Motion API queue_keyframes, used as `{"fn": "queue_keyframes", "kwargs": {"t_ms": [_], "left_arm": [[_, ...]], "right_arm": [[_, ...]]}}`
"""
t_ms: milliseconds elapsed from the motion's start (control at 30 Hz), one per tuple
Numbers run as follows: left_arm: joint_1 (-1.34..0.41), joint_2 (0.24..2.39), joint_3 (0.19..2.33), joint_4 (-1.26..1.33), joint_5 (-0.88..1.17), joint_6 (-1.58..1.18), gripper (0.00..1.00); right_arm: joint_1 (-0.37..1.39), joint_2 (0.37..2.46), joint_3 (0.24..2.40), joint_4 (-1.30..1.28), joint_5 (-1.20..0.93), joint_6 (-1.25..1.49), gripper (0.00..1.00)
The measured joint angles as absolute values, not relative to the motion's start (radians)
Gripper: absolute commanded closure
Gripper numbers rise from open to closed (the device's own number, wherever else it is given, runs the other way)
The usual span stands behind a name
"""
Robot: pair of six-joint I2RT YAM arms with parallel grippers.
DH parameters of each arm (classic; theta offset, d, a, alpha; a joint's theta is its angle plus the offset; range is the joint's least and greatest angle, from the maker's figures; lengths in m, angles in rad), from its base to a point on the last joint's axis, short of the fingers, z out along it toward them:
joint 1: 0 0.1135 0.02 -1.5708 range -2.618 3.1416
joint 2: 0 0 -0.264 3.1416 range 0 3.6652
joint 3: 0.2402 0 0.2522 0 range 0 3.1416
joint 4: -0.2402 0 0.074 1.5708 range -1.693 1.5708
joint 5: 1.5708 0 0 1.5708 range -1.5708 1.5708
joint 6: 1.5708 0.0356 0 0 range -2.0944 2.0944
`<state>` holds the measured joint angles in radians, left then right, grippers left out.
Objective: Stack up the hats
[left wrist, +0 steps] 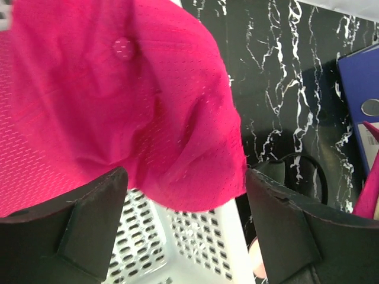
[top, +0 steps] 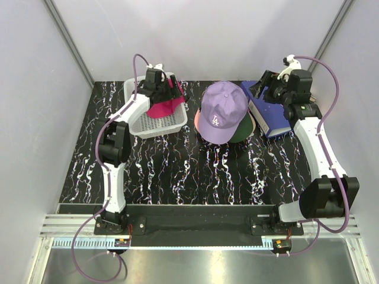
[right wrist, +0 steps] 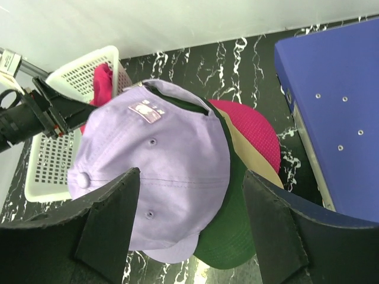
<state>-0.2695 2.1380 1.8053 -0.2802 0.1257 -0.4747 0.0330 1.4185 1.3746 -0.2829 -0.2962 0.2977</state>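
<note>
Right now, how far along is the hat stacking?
Mostly done: the purple hat tops a pile with a green hat and others beneath. In hand: the left gripper hangs open over the bright pink hat in the basket, not gripping it yet. Left: carrying that hat onto the pile.

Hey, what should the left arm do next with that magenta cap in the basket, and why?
Probably lower the left end effector a little and close it on the magenta cap. It is wide open, with the cap's fabric bulging into the gap. The cap lies in the mesh basket, not yet on the pile topped by the lavender cap.
</note>
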Motion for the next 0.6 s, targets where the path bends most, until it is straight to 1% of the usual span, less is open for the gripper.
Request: {"fn": "queue_keyframes", "kwargs": {"t_ms": [33,100,133,200,233,267,367,500,533,600], "left_arm": [[-0.27,2.148,1.812,-0.276,0.133,-0.479,0.22],[-0.268,2.164,1.814,-0.257,0.151,-0.491,0.26],[-0.268,2.171,1.814,-0.25,0.161,-0.498,0.31],[-0.264,2.183,1.814,-0.233,0.176,-0.51,0.36],[-0.262,2.189,1.814,-0.228,0.184,-0.518,0.4],[-0.258,2.195,1.814,-0.222,0.19,-0.525,0.46],[-0.249,2.203,1.814,-0.2,0.205,-0.546,0.61],[-0.242,2.203,1.814,-0.175,0.207,-0.556,0.65],[-0.242,2.203,1.813,-0.168,0.207,-0.558,0.68],[-0.241,2.202,1.808,-0.149,0.207,-0.56,0.79]], "right_arm": [[0.033,1.419,1.37,-0.284,-0.296,0.296,0.22],[0.033,1.419,1.361,-0.287,-0.296,0.293,0.21],[0.033,1.419,1.359,-0.287,-0.296,0.292,0.21],[0.033,1.419,1.357,-0.287,-0.296,0.289,0.21],[0.033,1.419,1.357,-0.287,-0.296,0.287,0.21],[0.033,1.418,1.357,-0.287,-0.297,0.286,0.21],[0.033,1.418,1.357,-0.287,-0.297,0.283,0.21],[0.033,1.418,1.355,-0.287,-0.297,0.282,0.21],[0.033,1.418,1.353,-0.287,-0.297,0.282,0.21],[0.033,1.418,1.353,-0.288,-0.297,0.282,0.21]]}}
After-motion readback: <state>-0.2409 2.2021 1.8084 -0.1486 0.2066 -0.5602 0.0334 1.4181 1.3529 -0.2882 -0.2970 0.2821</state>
